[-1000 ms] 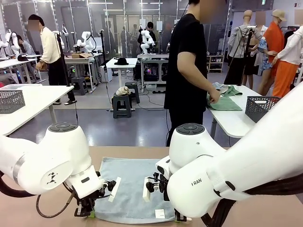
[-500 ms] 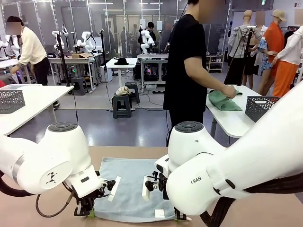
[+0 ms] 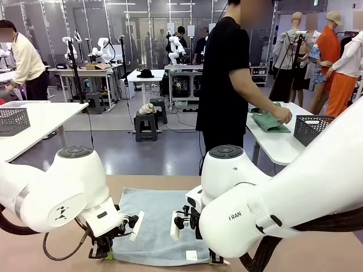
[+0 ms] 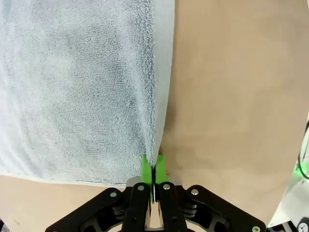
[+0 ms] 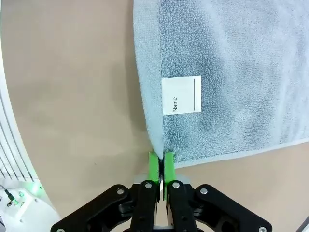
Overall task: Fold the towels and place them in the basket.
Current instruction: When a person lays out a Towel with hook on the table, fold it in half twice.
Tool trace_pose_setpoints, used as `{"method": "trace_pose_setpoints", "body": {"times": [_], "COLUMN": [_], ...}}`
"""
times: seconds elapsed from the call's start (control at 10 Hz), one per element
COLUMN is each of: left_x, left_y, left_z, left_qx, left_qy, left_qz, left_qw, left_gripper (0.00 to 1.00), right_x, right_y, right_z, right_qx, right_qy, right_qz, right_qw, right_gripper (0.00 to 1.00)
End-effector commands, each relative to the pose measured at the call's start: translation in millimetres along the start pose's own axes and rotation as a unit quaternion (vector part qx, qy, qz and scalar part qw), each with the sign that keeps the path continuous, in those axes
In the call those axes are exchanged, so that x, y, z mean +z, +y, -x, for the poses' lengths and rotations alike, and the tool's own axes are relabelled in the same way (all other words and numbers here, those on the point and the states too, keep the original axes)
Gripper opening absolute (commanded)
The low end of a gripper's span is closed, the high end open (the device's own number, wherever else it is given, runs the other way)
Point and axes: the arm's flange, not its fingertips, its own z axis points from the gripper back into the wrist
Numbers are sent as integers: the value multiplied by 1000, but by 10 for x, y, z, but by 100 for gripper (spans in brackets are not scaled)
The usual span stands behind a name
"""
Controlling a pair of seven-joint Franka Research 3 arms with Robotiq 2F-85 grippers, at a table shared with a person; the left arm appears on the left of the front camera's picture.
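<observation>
**Towel flat on desk, both near corners pinched**

Towel: one light blue-grey terry cloth, spread open on the tan desk, long way running from the robot's side toward the far edge. Surface lies mostly flat. In the wrist views each near corner puckers up into a small ridge where it meets the green pads.

White label: printed "Name", sewn flat on the towel close to the near corner on the robot's right, just inside the hem.

Left end effector: clenched on the towel's near corner on the robot's left. Green pads pressed together with the hem caught between them. Bare desk on the outer side of the hem.

Right end effector: likewise clenched on the towel, at the corner by the label. Pads closed tight on the fold of cloth, tips low against the desk.

Front view: both white arms bend down over the near edge of the desk, one to each side of the towel.

Beyond: a person in a black shirt stands past the far edge, turned to a white desk at picture right, one hand on a green cloth. A dark mesh basket sits on that desk, just beside the cloth.
</observation>
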Motion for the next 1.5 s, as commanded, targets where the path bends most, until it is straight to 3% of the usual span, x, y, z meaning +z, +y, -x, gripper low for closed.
{"method": "trace_pose_setpoints", "body": {"times": [0.0, 0.1, 0.7, 1.4], "left_x": [81, 157, 568, 715], "left_y": [-4, 60, 328, 1092], "left_z": [-34, -36, -75, 18], "left_qx": [-9, -15, -28, -36], "left_qy": [-14, -38, -24, -21], "left_qz": [7, 18, 5, -23], "left_qw": [1000, 999, 999, 999], "left_gripper": [3, 3, 3, 3], "right_x": [44, 80, 574, 717], "right_y": [-12, -76, -329, -1128], "right_z": [24, 43, -28, -72], "right_qx": [9, 28, 42, 50], "right_qy": [-10, -14, -10, -28], "right_qz": [4, 0, 26, 27], "right_qw": [1000, 1000, 999, 998], "right_gripper": [5, 5, 5, 5]}}
